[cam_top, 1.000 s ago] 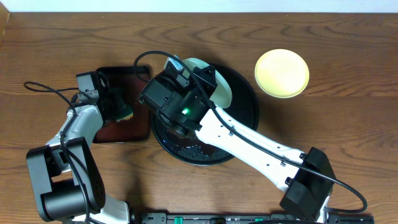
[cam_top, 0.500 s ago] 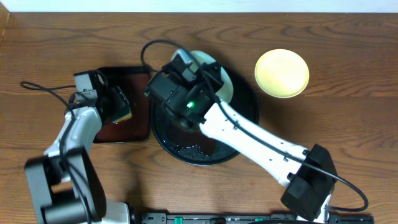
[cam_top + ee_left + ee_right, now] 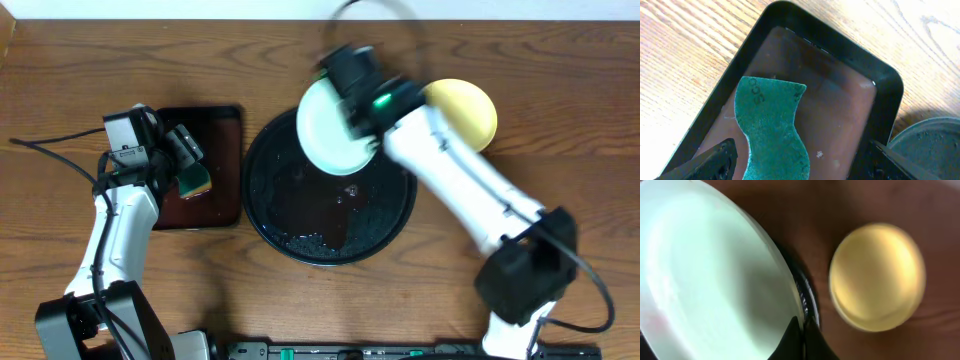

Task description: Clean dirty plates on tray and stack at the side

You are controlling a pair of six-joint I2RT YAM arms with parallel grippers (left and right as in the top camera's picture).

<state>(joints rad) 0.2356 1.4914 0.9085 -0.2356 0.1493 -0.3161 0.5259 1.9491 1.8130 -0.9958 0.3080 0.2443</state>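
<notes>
Above the tray's point(image 3: 388, 218) far rim a mint plate point(image 3: 328, 128) is gripped by the right jaws; stacking is judged under way, so it must be lowered onto the yellow plate point(image 3: 472, 120) at the surface's point(image 3: 560, 150) far edge. Meanwhile the left jaws are held open over the sponge point(image 3: 772, 130)

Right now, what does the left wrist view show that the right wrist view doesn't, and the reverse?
Only the left wrist view shows a green sponge lying in the rectangular reddish-brown tray, between the open fingers of the left gripper. Only the right wrist view shows the right gripper pinching the rim of a mint-white plate, plus the yellow plate. Both show the round black tray at its rim, and the wooden table.
</notes>
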